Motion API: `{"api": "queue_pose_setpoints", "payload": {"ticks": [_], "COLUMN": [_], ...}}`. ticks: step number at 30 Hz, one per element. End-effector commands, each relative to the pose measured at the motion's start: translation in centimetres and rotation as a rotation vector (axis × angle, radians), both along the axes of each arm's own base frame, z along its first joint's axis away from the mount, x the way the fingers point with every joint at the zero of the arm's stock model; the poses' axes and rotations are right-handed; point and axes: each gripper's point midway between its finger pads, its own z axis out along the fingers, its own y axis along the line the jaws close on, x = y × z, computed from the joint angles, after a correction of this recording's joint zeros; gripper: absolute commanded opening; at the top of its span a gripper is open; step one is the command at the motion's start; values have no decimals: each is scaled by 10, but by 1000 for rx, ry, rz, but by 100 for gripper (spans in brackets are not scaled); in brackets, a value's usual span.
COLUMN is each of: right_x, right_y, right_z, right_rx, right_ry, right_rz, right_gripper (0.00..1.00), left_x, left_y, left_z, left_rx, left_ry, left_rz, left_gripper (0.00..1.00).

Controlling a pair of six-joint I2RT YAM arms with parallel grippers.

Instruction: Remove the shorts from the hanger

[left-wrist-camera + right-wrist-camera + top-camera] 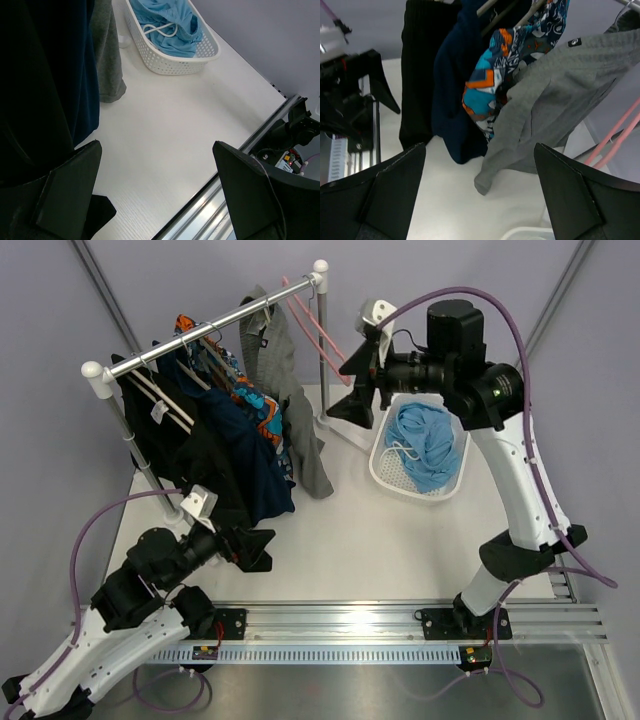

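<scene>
Shorts: the grey pair (290,380) hangs on the far rail (210,325), its hanger mostly hidden; the light blue pair (425,445) lies crumpled in the basket (385,472), far right. Both the left jaws and right jaws gape, empty.

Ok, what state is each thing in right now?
light blue shorts: off the hanger, bunched in the basket.
grey shorts: hanging on the rail.
basket: holding the blue shorts.
pink hanger: bare, on the rail.
left gripper: open, empty.
right gripper: open, empty.
</scene>
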Motion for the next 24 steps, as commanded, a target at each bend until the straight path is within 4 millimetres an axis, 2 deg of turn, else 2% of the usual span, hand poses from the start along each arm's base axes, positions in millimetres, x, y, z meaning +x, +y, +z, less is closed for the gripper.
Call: {"api": "queue_pose_setpoints", "payload": {"ticks": [1, 2, 3, 4, 5, 6, 7, 9, 10, 14, 15, 17, 18, 20, 21, 24], "right_x": [41, 50, 80, 85, 104, 112, 114, 125, 127, 138, 145, 152, 158, 163, 167, 170], "right_y": [34, 41, 42, 54, 47, 55, 63, 75, 78, 99, 103, 105, 108, 110, 112, 114], "right_z": [19, 19, 10, 22, 23, 20, 27, 19, 27, 10, 0, -9, -20, -29, -38, -48], "right_rx": [147, 163, 199, 263, 299, 320, 360, 382, 408, 402, 383, 371, 350, 332, 306, 279], "right_ry": [143, 162, 212, 189, 171, 177, 163, 179, 164, 150, 143, 132, 129, 122, 118, 111], "right_rz": [-204, -255, -436, -491, -632, -666, -659, -671, -673, -700, -721, -747, -758, -767, -771, -770], "right_gripper": [94, 93, 93, 94, 95, 96, 97, 97, 97, 96, 94, 92, 89, 85, 76, 63], "left_x": [4, 4, 5, 5, 5, 5, 5, 5, 5, 4, 4, 4, 4, 4, 4, 4], "left_y": [4, 5, 6, 8, 8, 9, 9, 9, 10, 9, 8, 7, 6, 5, 5, 5], "left_z": [25, 27, 27, 31, 32, 35, 35, 35, 35, 32, 33, 31, 32, 33, 31, 32], "left_rx": [-65, -67, -66, -73, -77, -86, -90, -98, -101, -120, -127, -128, -132, -134, -132, -139], "left_ry": [-72, -77, -78, -86, -86, -92, -91, -88, -89, -78, -82, -77, -77, -77, -75, -73], "left_rz": [32, 35, 39, 47, 50, 53, 57, 59, 60, 59, 57, 53, 52, 49, 49, 51], "left_gripper": [99, 99, 99, 99, 99, 99, 99, 99, 99, 99, 99, 99, 99, 99, 99, 99]}}
